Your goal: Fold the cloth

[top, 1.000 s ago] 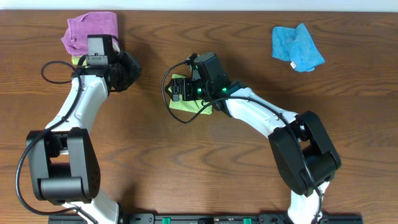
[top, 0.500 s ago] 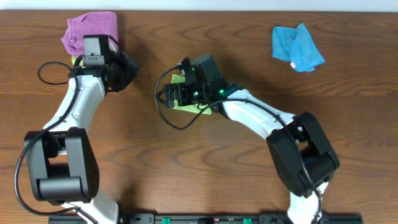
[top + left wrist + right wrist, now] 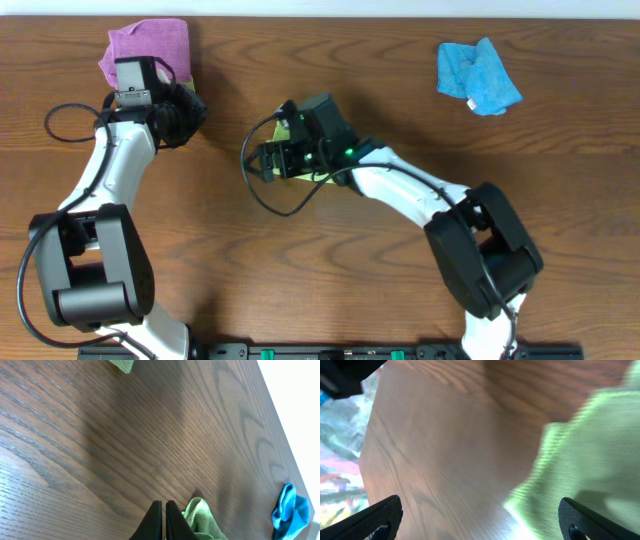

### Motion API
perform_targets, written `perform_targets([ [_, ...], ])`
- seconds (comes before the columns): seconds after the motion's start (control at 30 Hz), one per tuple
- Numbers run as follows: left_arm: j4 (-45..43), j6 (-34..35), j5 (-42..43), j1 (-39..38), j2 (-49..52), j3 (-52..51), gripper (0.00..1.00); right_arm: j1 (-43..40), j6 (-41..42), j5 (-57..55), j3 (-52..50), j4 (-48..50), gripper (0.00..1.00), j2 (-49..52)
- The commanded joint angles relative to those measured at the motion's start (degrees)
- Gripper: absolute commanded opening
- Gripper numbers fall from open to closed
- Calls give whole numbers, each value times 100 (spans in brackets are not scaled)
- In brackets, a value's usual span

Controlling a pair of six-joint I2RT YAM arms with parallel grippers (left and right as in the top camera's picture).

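The lime-green cloth lies mid-table, mostly hidden under my right wrist. My right gripper hovers at its left edge. In the blurred right wrist view the cloth fills the right half, its edge running between the two fingertips of my right gripper, which stands wide open and holds nothing. My left gripper is at the far left beside the purple cloth. The left wrist view shows my left gripper with its fingers pressed together and empty.
A bright blue cloth lies crumpled at the back right and shows again as the blue cloth. A green cloth fold lies right beside my left fingers. Another green scrap sits at that view's top edge.
My right gripper has slid left across the cloth, staying wide open. The left arm has shifted slightly left towards the purple cloth, still shut.
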State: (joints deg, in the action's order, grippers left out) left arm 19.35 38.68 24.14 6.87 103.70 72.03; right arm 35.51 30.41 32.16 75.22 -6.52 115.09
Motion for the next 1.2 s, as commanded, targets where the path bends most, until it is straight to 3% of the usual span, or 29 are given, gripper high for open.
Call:
perform_targets([
  [0.0,31,-188,173,129,-254,-15,13,-363,-743,146,96,-363,99,-382],
  [0.03,26,-251,190,140,-310,-15,18,-446,-1023,48,96,-603,99,-511],
  [0.1,24,-435,188,146,-461,-15,40,-669,-1561,-203,96,-1305,99,-883],
  [0.13,35,-527,188,146,-588,-15,68,-817,-1923,-216,96,-1731,99,-1143],
  [0.2,162,-551,188,146,-844,-15,98,-1121,-2413,-527,96,-2612,99,-1694],
  [0.43,1010,-789,90,146,-1716,-15,95,-1733,-3134,-1561,-223,-4256,99,-3447],
  [0.57,1449,-807,39,146,-2247,-17,95,-2031,-2983,-1521,-1408,-4186,99,-4701],
  [0.8,2367,-804,-2,144,-2968,-17,96,-2332,-2164,-1419,-3672,-4068,99,-8137],
  [1.03,3023,-804,404,144,-3342,-17,95,-2332,-1580,-1821,-4555,-4454,99,-10463],
  [1.17,3161,-780,772,129,-3386,-17,95,-2332,-1541,-2616,-4640,-4581,99,-10852],
])
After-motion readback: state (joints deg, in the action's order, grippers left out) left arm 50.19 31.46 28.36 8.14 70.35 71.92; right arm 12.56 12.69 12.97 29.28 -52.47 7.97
